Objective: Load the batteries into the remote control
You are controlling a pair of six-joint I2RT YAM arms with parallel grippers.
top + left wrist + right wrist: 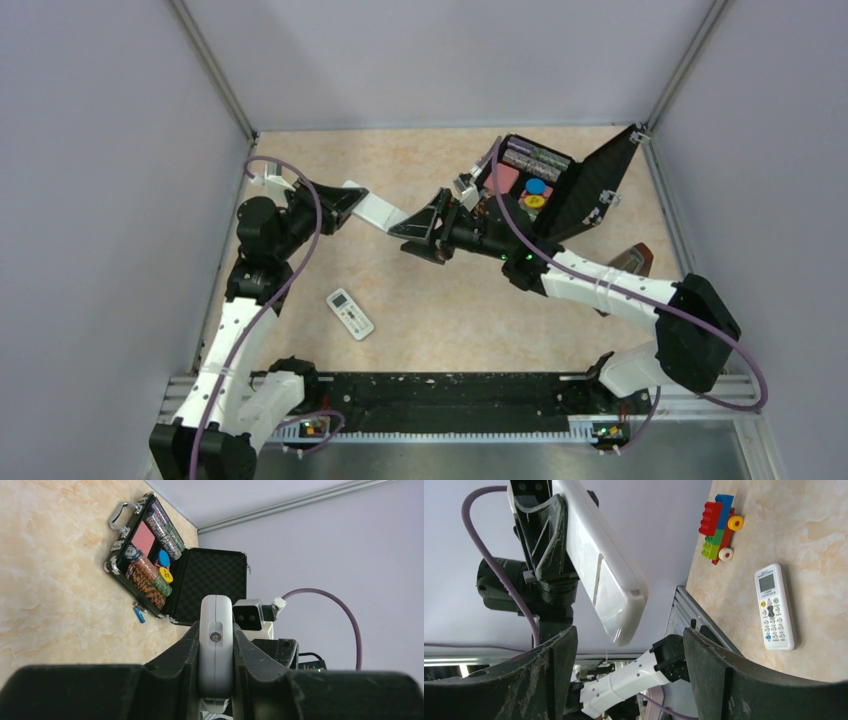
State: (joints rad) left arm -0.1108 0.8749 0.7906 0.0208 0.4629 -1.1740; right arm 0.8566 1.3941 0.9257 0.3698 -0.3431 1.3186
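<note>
Left wrist view: remote control (216, 612) clamped edge-on in left hand (216, 639), raised above mid-worktop (55, 580).
Right hand (628, 632) spread wide around its free end, apparently not touching. Probably cover removal next: press flat on the back cover (616, 597), slide lengthwise, hold steady. Batteries (139, 615) beside the chip case (215, 580), toward the far right corner.

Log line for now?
left gripper: shut on remote control | right gripper: open near it | battery: on table by case
</note>
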